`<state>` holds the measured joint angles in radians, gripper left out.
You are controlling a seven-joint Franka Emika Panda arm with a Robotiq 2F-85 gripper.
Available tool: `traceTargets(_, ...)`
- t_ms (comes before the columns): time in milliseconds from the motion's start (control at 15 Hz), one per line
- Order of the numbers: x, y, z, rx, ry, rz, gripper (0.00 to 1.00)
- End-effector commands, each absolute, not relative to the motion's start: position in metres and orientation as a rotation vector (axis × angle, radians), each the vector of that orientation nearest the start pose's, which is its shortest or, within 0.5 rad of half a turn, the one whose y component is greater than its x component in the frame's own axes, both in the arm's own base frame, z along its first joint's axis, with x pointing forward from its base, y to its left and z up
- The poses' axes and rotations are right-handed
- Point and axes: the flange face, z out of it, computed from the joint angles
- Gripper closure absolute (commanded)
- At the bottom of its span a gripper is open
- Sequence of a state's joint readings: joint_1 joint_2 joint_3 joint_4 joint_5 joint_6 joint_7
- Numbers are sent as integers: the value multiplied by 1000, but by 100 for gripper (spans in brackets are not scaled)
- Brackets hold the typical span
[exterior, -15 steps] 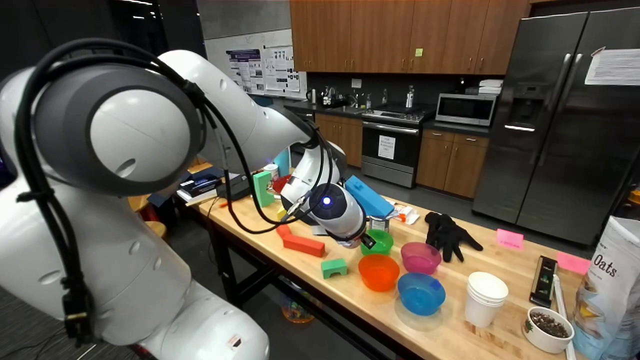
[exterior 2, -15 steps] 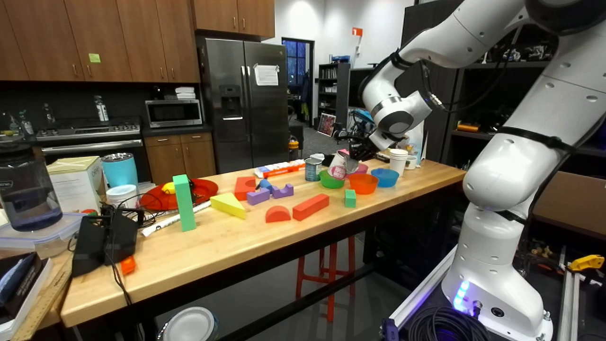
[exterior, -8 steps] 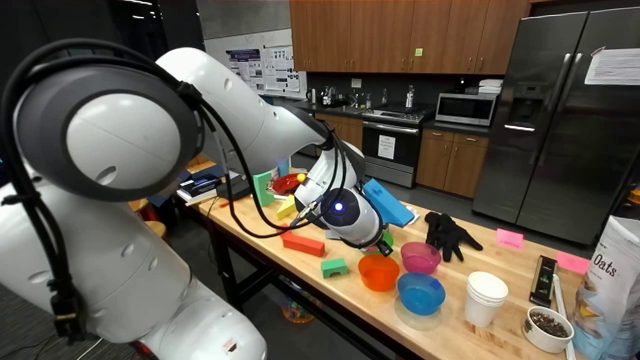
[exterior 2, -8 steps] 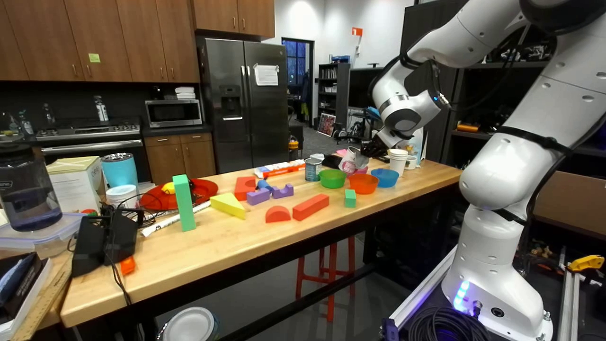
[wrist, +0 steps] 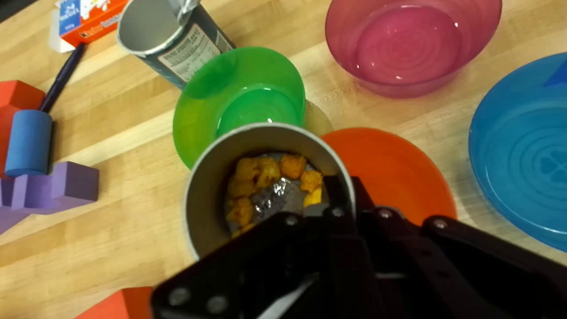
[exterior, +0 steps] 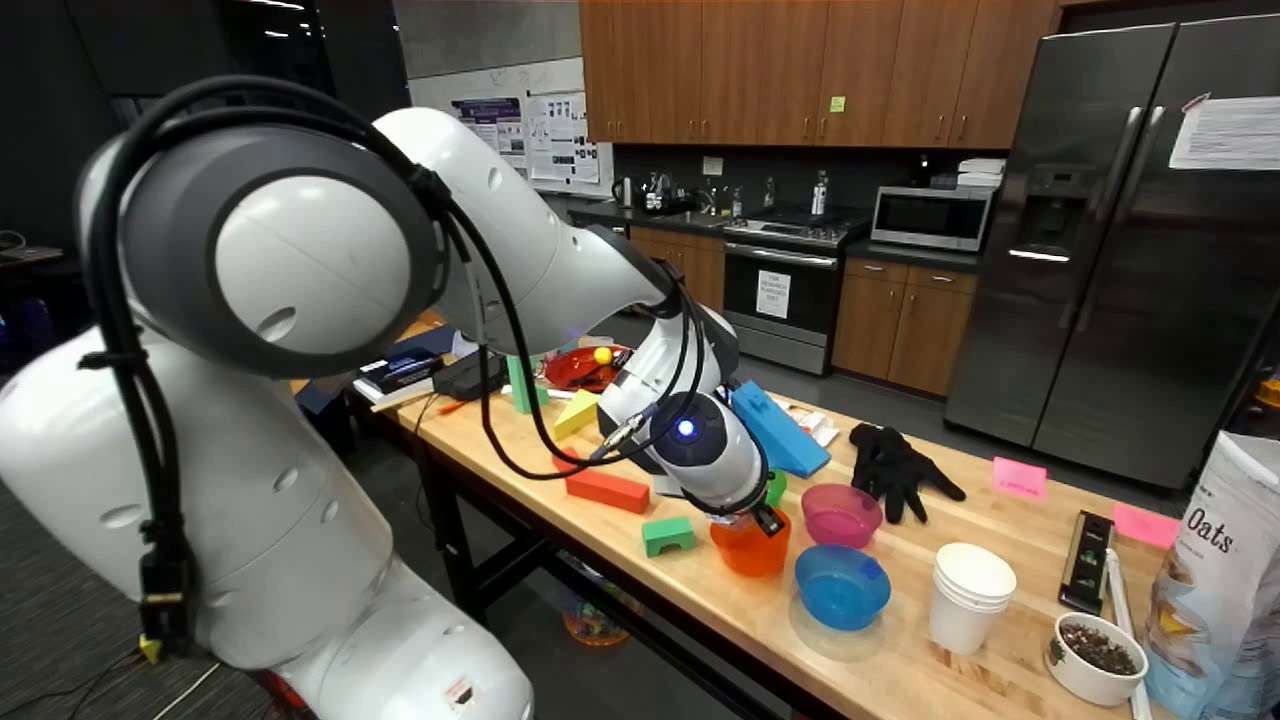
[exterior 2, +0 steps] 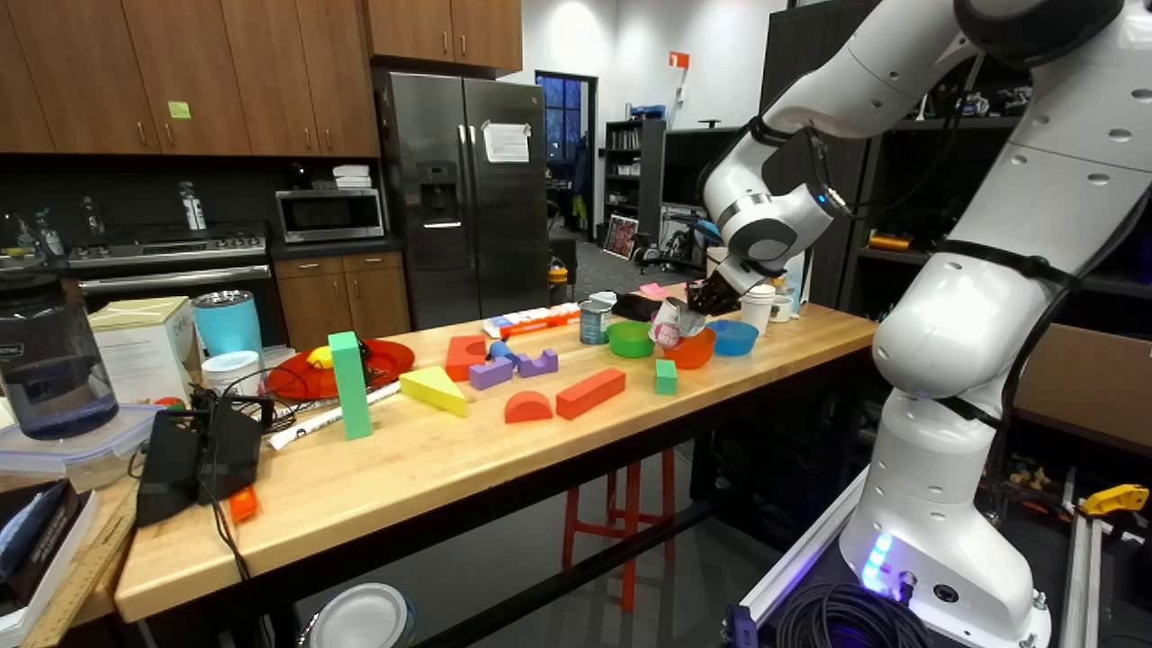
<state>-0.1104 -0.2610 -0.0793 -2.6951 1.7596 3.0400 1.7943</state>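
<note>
Well beyond the jaws, wooden cupboards (exterior: 735, 70) and a dark fridge (exterior: 1120, 230) stand in both exterior views. Under the jaws runs the pale wood bench (exterior 2: 432, 486), its long front edge not far off. In the wrist view the blue bowl (wrist: 522, 137) lies well to the right of the jaws, the pink bowl (wrist: 407, 48) ahead and right, the green bowl (wrist: 261, 108) ahead and left, the orange bowl (wrist: 390, 173) just beside and partly under them. The jaws are clamped on the wall of an open can (wrist: 204, 208), one side inside, one outside. Its mouth faces back along the jaws and its long axis runs on ahead of them; in an exterior view its pink-and-white label (exterior 2: 666, 324) stands tilted. In the wrist view the can covers the green bowl's near rim and the orange bowl's left side; touching or not, I cannot tell. Ahead and left, just beside the green bowl, stands a blue tin (wrist: 192, 55). Farther left is a purple block (wrist: 73, 181), bare wood between. Smallest, orange puffs (wrist: 266, 170) lie inside the can, left of the jaws
</note>
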Motion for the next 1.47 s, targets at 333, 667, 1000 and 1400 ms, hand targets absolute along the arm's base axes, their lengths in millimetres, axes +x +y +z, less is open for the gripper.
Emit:
traceTargets(333,335,-155,305,844,2328,219,99)
traceTargets(667,329,-154,294,887,2342,232,99)
traceTargets(1000,335,-151,296,873,2343,238,70)
traceTargets(1400,336,-147,297,849,2354,223,39)
